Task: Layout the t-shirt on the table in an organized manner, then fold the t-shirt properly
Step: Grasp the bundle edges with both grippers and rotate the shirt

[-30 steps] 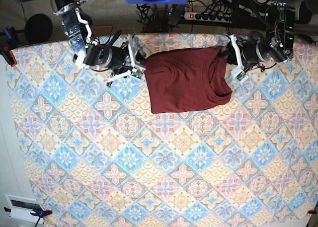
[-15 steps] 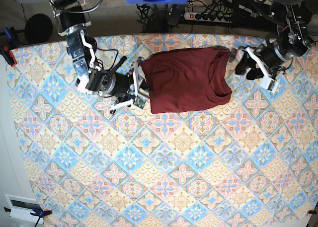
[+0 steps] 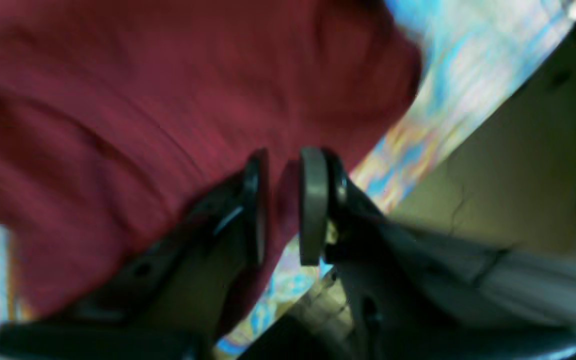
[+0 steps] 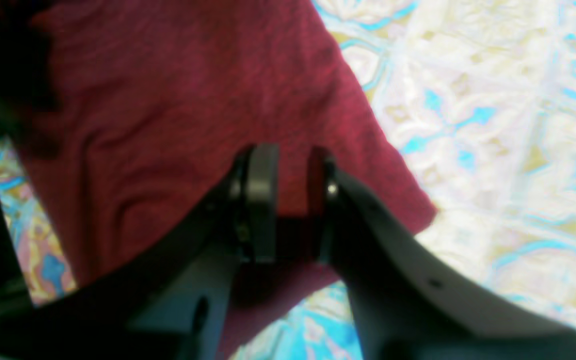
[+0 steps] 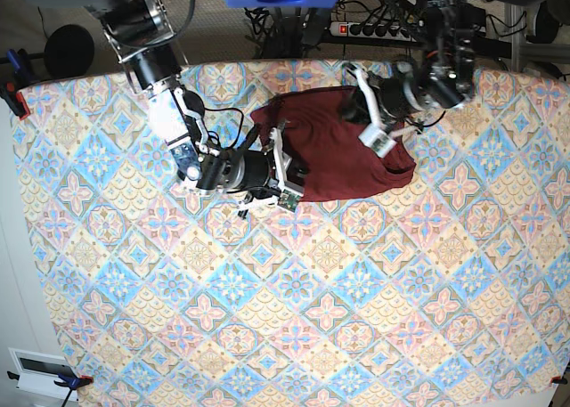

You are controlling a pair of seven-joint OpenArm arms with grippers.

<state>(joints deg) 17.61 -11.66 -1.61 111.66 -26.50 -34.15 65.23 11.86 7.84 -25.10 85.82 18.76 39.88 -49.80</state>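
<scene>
Seen from the left wrist, the left end effector (image 3: 282,200) hangs over the maroon t-shirt (image 3: 143,100), its two pads a narrow gap apart with shirt fabric showing in the gap; the blurred picture does not settle whether the cloth is pinched. The patterned table (image 3: 448,90) edge runs just beyond the shirt. From the right wrist, the right end effector (image 4: 288,200) stands over the shirt's (image 4: 193,115) lower corner, pads (image 4: 262,200) likewise a narrow gap apart with maroon cloth between them, and again a grip cannot be told for sure; pale floral table (image 4: 493,125) cloth fills the right side. In the base view, the t-shirt (image 5: 343,162) lies folded near the far middle of the table (image 5: 312,318), its left edge bunched. The right end effector (image 5: 283,175), on the picture's left, reaches onto the shirt's left border, while the left end effector (image 5: 358,113), on the picture's right, sits over the shirt's upper right part. A power strip (image 5: 374,30) and cables lie on the floor beyond the table.
</scene>
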